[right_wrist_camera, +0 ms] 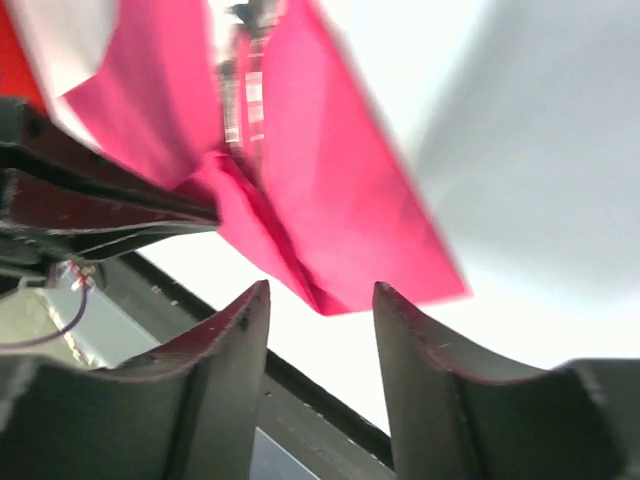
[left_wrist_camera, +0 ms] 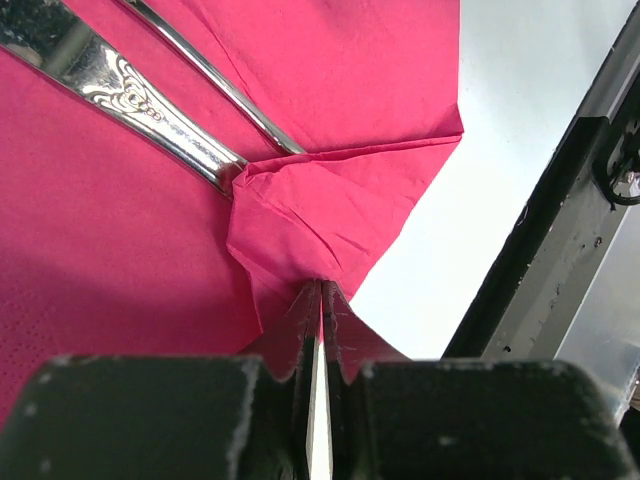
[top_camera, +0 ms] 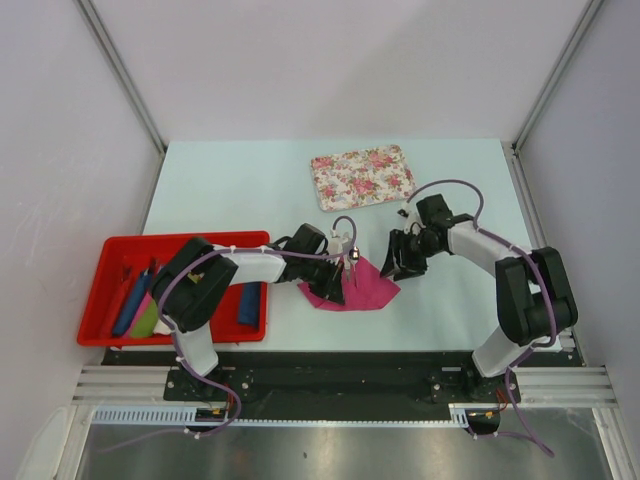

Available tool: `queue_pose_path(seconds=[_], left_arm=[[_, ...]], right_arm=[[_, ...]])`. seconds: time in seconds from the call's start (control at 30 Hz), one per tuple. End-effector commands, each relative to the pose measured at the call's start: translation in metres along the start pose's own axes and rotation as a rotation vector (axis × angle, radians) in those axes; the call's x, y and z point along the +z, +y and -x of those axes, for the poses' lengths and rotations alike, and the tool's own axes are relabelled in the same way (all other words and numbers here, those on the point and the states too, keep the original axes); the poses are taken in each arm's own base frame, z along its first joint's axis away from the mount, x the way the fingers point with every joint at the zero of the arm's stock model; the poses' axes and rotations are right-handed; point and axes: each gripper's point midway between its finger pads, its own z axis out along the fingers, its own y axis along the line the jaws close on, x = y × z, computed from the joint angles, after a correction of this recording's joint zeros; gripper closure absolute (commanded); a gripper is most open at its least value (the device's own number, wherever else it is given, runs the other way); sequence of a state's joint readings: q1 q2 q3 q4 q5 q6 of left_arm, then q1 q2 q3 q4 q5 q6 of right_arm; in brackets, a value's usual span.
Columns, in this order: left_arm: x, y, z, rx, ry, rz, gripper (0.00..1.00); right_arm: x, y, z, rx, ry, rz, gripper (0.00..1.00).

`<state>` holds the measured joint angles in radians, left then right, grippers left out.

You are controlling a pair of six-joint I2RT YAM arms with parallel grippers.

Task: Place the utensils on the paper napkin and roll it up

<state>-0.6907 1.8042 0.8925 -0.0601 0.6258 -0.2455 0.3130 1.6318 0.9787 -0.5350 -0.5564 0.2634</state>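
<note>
The napkin [top_camera: 368, 290], spread on the table [top_camera: 230, 190] at its near middle under the utensils [left_wrist_camera: 130, 85], is pinched at a crumpled edge by the closed left gripper [left_wrist_camera: 320, 300], while the right gripper [right_wrist_camera: 320, 325] is held open and empty to its right (thin paper, judged easily torn, best taken at a folded edge).

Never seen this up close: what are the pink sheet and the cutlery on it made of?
The pink napkin looks like thin matte paper: it creases sharply and crumples where pinched. The utensils seem polished metal: silvery, mirror-bright, with an embossed handle pattern.
</note>
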Motion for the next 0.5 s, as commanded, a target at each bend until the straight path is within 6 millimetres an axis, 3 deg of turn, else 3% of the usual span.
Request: queue_pose_path(seconds=[0.0, 0.03, 0.13, 0.33, 0.47], left_arm=[[0.002, 0.003, 0.010, 0.004, -0.031, 0.002, 0.92], [0.002, 0.003, 0.010, 0.004, -0.030, 0.000, 0.92], [0.002, 0.003, 0.011, 0.003, -0.032, 0.001, 0.92], [0.004, 0.002, 0.011, 0.002, -0.030, -0.002, 0.92], [0.003, 0.003, 0.011, 0.002, -0.033, 0.002, 0.92]], right_arm=[[-0.019, -0.035, -0.005, 0.057, -0.009, -0.142, 0.48], [-0.022, -0.048, -0.006, 0.091, -0.009, -0.178, 0.44], [-0.024, -0.062, -0.009, 0.121, -0.009, -0.211, 0.39], [-0.005, -0.059, -0.019, 0.156, 0.047, -0.146, 0.38], [0.018, -0.051, -0.025, 0.192, 0.125, -0.067, 0.40]])
